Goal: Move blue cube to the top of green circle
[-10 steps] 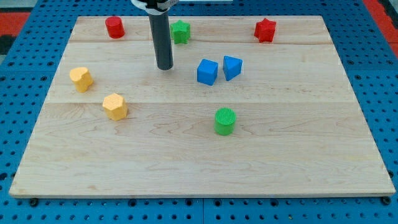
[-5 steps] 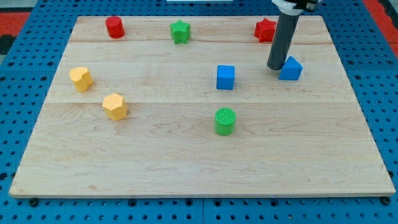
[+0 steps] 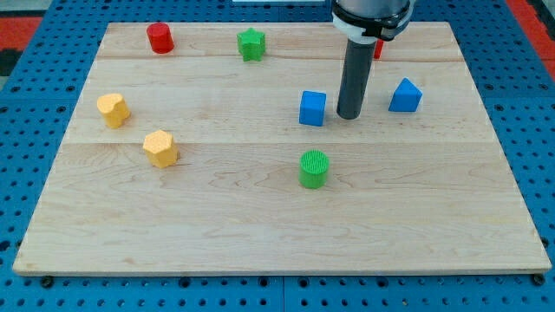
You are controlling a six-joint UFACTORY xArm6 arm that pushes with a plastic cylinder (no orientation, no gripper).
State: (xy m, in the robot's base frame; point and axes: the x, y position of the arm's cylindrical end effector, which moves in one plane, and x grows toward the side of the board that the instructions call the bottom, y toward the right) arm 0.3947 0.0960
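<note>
blue cube, my tip just right

You see only a small red sliver just to the view's right of the rod, well above my tip; the rod covers the rest, so you cannot tell its shape. The top edge of the picture cuts off the arm's upper part above the rod. At the board's far corners, well apart from my tip, the picture's edges cut the red areas, and you cannot tell what they are.
</note>
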